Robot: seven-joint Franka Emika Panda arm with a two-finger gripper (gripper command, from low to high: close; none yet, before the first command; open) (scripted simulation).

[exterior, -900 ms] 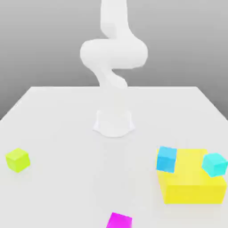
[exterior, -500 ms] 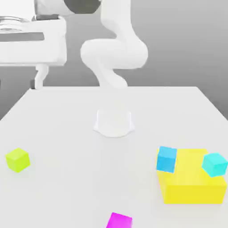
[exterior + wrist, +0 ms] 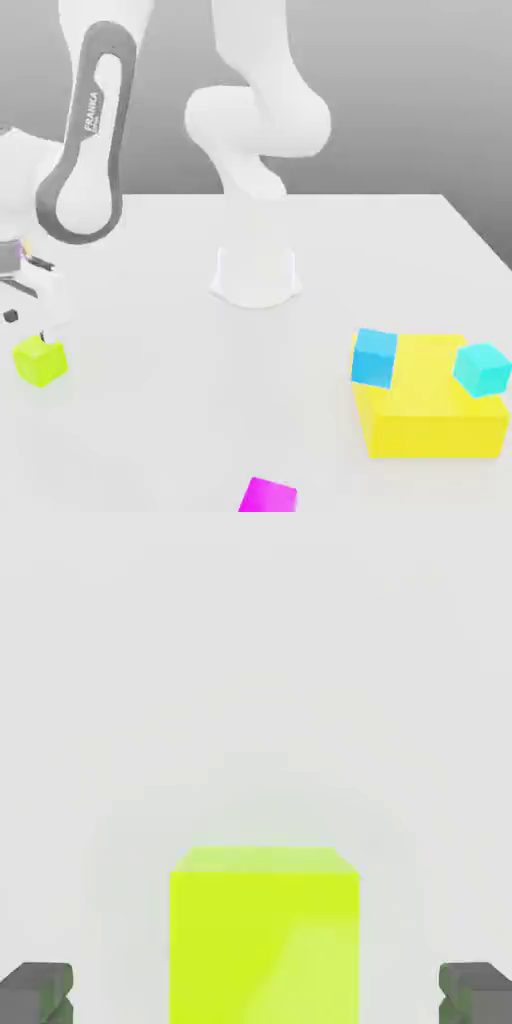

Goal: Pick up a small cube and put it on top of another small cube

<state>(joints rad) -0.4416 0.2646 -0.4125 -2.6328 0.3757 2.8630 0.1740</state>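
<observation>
The small lime cube (image 3: 40,361) rests on the white table (image 3: 150,420) near the exterior view's left edge. My gripper (image 3: 28,322) hangs just above it, open. In the hand view the lime cube (image 3: 265,937) sits between the two dark fingertips (image 3: 37,992), with a wide gap on each side and no contact. The small magenta cube (image 3: 268,496) lies at the table's front edge, partly cut off, well to the exterior view's right of the lime cube.
A large yellow block (image 3: 430,412) stands at the front right. One blue cube (image 3: 375,357) leans at its left corner and a cyan cube (image 3: 482,368) sits at its right. The arm's round base (image 3: 256,276) stands mid-table.
The hand has swung down from the upper left to hang directly over the lime cube. No cube has moved.
</observation>
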